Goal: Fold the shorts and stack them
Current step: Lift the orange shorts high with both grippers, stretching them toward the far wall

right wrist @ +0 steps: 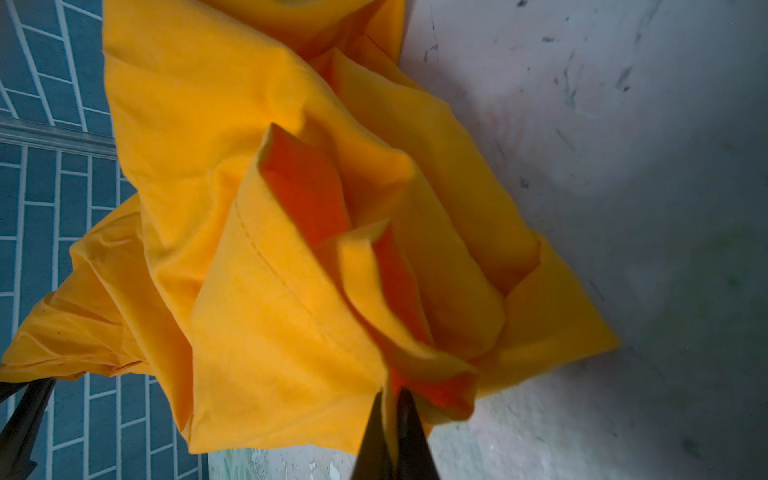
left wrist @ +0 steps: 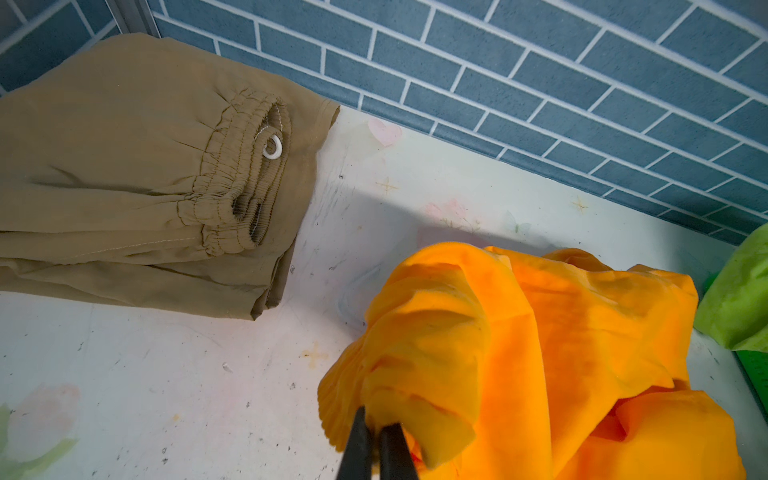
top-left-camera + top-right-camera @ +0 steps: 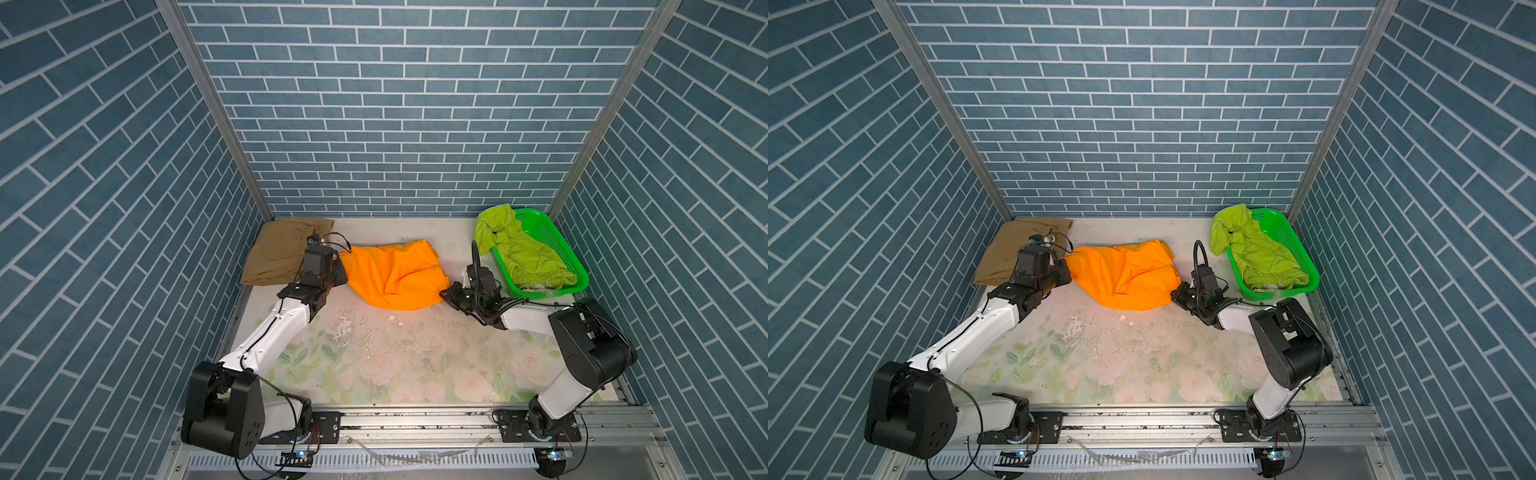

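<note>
Now, left fingers (image 2: 358, 451), right fingers (image 1: 409, 440), both pinching orange shorts (image 3: 395, 274)

Matt cloth, glossy plastic, worn printed tabletop.
orange shorts (image 3: 395, 274) thin smooth cloth, matt, creased, stitched hem; tan shorts (image 2: 124, 166) matt woven cloth, puckered elastic waistband, small white glossy eyelet ring (image 2: 272, 147); lime shorts (image 3: 511, 249) crumpled matt cloth; basket (image 3: 552, 245) shiny green perforated plastic; tabletop (image 3: 395, 357) smooth floral-print sheet, scuffed, flaking in patches; walls (image 3: 395, 124) matt brick-pattern covering; corner post (image 3: 217, 108) brushed metal; arm shells (image 3: 270, 332) glossy white plastic, black matt joints.
</note>
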